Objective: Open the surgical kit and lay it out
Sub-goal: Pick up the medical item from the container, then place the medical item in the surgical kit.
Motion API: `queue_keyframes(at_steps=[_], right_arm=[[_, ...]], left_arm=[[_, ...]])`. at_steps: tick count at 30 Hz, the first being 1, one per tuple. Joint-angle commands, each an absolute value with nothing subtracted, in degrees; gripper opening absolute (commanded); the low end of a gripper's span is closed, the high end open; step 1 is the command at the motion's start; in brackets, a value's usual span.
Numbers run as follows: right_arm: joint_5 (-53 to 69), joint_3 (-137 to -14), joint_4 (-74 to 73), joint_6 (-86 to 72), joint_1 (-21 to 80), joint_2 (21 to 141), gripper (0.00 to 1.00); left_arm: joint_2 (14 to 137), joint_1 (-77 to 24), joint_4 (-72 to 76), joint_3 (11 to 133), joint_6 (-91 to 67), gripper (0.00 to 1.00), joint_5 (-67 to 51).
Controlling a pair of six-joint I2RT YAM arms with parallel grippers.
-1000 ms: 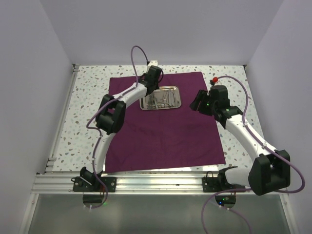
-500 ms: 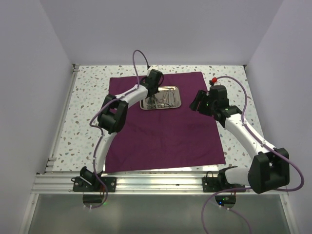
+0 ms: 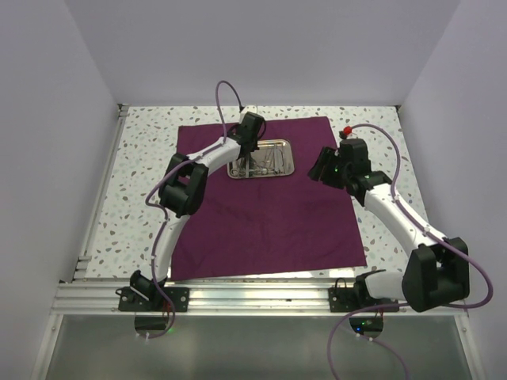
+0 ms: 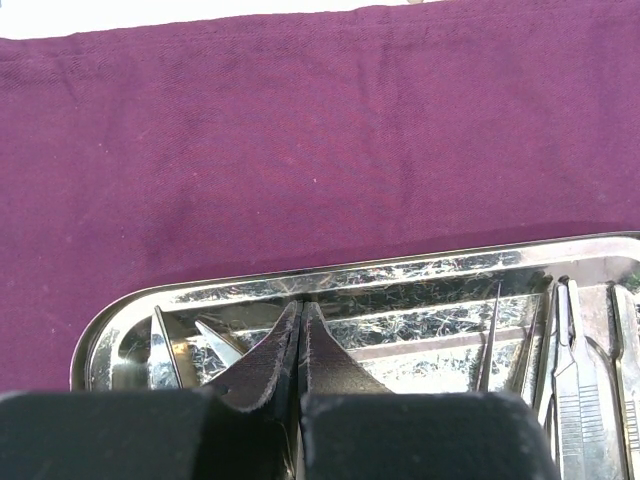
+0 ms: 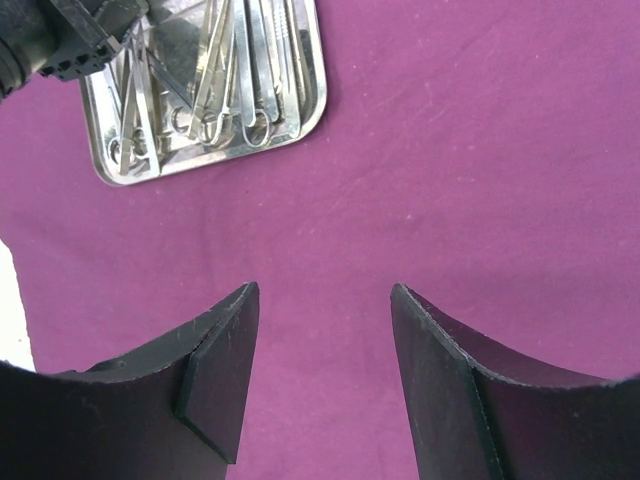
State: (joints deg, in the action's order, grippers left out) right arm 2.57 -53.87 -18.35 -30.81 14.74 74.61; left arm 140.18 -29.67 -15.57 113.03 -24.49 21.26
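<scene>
Seen from above, the purple cloth [image 3: 269, 222] lies spread flat on the speckled table [image 3: 142, 158], and the steel tray [image 3: 279, 171] sits on the cloth's far half. The left gripper [image 3: 247, 156] reaches down into the tray's left end. Only the left wrist camera settles its state: the two dark fingers [image 4: 270, 355] are pressed together with no gap, their tips low against the tray floor. Whether anything thin is caught between them cannot be told. That view also shows two thin steel points just left of the fingers and a bundle of slim steel instruments [image 4: 572, 370] lying at the tray's right end. The overhead view reduces these to a glint. To the right of the tray, well apart from it, the right gripper [image 3: 319, 169] hangs over bare cloth. Its wrist camera shows the jaws standing apart with nothing between them, and the ring handles [image 5: 225, 125] of the instruments pointing toward the tray's near edge.
</scene>
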Motion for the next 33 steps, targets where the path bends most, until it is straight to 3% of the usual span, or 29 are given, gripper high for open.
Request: queue_keyframes(at_steps=[1,10,15,23,33], right_arm=[[3.1,-54.7,-16.8,-30.8,15.2,75.1,0.59],[2.6,-54.7,-16.8,-30.7,15.4,75.5,0.58],[2.8,-54.8,-16.7,-30.7,15.5,76.5,0.58],[2.2,-54.3,-16.2,-30.5,15.9,76.6,0.58],[-0.2,-57.3,-17.2,-30.4,19.6,80.2,0.56]], left_arm=[[137.1,-29.6,-15.5,115.5,-23.1,0.00,22.1],[128.8,-30.0,-14.9,115.6,-21.1,0.00,20.6],[122.1,-32.6,-15.8,109.6,-20.5,0.00,22.6],[98.7,-38.0,-8.7,68.7,-31.5,0.00,23.5],[84.2,-51.9,-8.4,43.1,-48.0,0.00,35.3]])
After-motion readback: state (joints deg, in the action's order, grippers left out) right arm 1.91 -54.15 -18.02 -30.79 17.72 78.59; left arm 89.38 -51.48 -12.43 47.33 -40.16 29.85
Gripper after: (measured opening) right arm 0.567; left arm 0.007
